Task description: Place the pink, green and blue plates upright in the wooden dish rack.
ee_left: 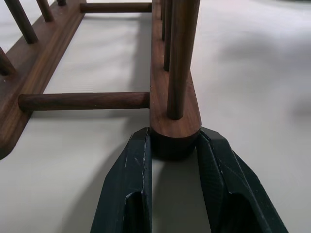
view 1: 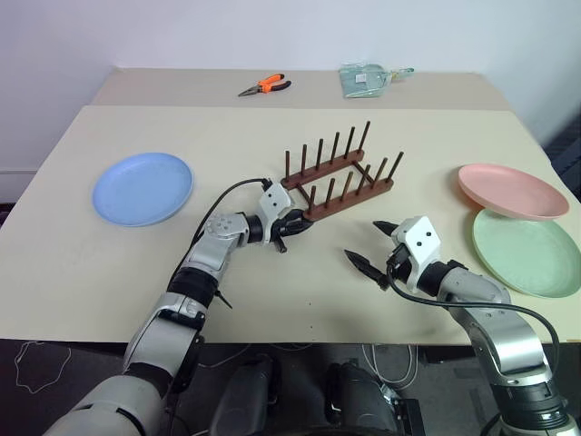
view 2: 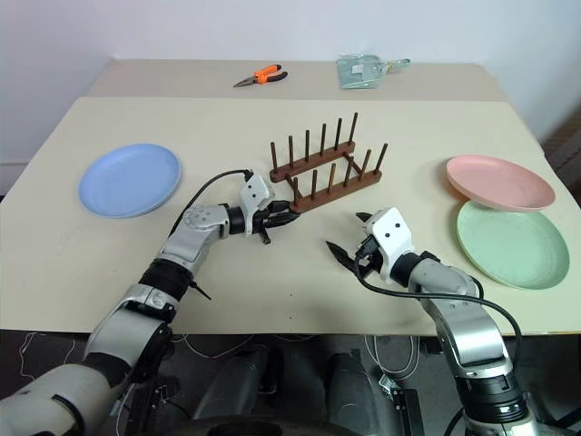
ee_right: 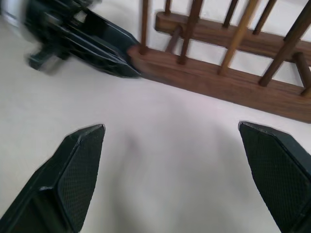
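Right now my right gripper (view 1: 374, 245) sits nearest me at about five o'clock on the table (view 1: 82, 245), its two fingers spread wide apart over bare tabletop, holding nothing. Just beyond, near the middle, my left gripper (ee_left: 174, 145) has its fingers pressed against both sides of the near end of one base rail of the wooden dish rack (view 1: 340, 177); the left wrist view shows the rail's rounded tip wedged between them, so I read it as clamped on the rack. The rack stands at about twelve o'clock from my hands, pegs upright and no plate in it yet.

As I judge it, I'm steadying or shifting the rack, and to do that well I should keep the rail flat on the table, move it slowly, and not twist, or the light frame may tip.

Farther out, the blue plate (view 1: 142, 188) lies flat at nine o'clock, well apart. At three o'clock the pink plate (view 1: 511, 190) overlaps the far edge of the green plate (view 1: 526, 252).
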Motion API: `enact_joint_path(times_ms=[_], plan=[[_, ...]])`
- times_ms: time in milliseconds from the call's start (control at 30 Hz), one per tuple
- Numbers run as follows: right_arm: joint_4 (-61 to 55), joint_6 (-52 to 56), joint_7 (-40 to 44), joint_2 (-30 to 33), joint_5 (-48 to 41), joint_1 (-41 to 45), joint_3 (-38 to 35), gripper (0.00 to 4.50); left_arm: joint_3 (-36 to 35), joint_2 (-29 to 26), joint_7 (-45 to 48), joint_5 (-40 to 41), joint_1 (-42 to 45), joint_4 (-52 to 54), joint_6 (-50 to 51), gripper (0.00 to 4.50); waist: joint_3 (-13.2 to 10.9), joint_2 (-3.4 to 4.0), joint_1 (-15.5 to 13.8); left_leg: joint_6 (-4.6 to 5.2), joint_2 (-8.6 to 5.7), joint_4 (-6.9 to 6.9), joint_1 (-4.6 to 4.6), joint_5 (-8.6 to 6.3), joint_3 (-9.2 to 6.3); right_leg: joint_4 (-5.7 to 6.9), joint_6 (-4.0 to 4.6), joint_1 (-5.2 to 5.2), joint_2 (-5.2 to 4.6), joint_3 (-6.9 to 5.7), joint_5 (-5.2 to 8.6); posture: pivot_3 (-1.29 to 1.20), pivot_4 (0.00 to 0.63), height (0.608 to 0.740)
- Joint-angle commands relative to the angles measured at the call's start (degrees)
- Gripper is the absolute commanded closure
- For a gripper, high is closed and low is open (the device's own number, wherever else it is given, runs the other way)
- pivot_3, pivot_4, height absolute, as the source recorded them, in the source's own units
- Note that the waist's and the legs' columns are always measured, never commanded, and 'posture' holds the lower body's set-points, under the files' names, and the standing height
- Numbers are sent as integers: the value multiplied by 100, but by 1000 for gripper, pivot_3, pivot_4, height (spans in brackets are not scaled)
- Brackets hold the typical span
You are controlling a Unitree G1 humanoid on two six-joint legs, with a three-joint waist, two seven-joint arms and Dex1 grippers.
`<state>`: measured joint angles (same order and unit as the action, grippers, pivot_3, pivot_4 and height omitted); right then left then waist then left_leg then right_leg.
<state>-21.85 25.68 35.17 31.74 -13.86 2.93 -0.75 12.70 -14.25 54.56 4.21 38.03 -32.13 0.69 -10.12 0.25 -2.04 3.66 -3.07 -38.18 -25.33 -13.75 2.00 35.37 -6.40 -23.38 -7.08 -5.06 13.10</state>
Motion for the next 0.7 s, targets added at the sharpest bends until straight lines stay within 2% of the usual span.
enact_joint_path(times_ms=[33,200,267,300,400,533,633,700], plan=[[-137,51,310,388,-178,-137,-358,0,237,-392,804,93,-373,837,-102,3766,0,0,-5,-2,0,0,0,1,0,0,1,0,-1,1,0,0,150,740],[-326,188,623,907,-355,-810,-913,0,352,-849,1651,313,-480,1317,186,3766,0,0,-25,2,0,-1,-1,-3,-3,-9,2,2,-6,6,1,0,150,740],[-394,232,705,1033,-408,-1073,-1103,0,280,-899,1741,386,-423,1264,319,2695,0,1,-27,4,0,-1,-1,-4,-3,-11,2,3,-8,6,0,0,150,740],[-425,236,733,1080,-414,-1188,-1169,0,239,-914,1750,402,-398,1230,367,2370,0,0,-24,7,0,-1,-1,-6,-3,-10,2,3,-8,7,0,0,150,740],[-428,165,752,1171,-330,-1373,-1233,0,195,-1058,1490,147,-384,1063,399,907,0,0,-13,9,0,-1,-1,-7,-3,-7,1,2,-7,6,0,0,150,740],[-397,143,750,1174,-297,-1334,-1142,0,156,-1401,1323,29,-653,1270,751,907,0,1,11,9,1,0,2,-7,-3,-2,1,1,-4,8,0,0,150,740],[-245,131,762,1143,-251,-1156,-947,896,-43,-1795,1539,535,-1293,2247,1527,1837,4,3,77,9,1,1,8,-8,-5,-2,1,1,-6,22,0,0,150,740],[-141,94,742,1104,-206,-1058,-844,1892,-85,-1891,1553,839,-1612,2904,1960,2769,6,7,129,8,1,2,9,-8,-13,-2,2,0,-8,27,0,0,150,740]])
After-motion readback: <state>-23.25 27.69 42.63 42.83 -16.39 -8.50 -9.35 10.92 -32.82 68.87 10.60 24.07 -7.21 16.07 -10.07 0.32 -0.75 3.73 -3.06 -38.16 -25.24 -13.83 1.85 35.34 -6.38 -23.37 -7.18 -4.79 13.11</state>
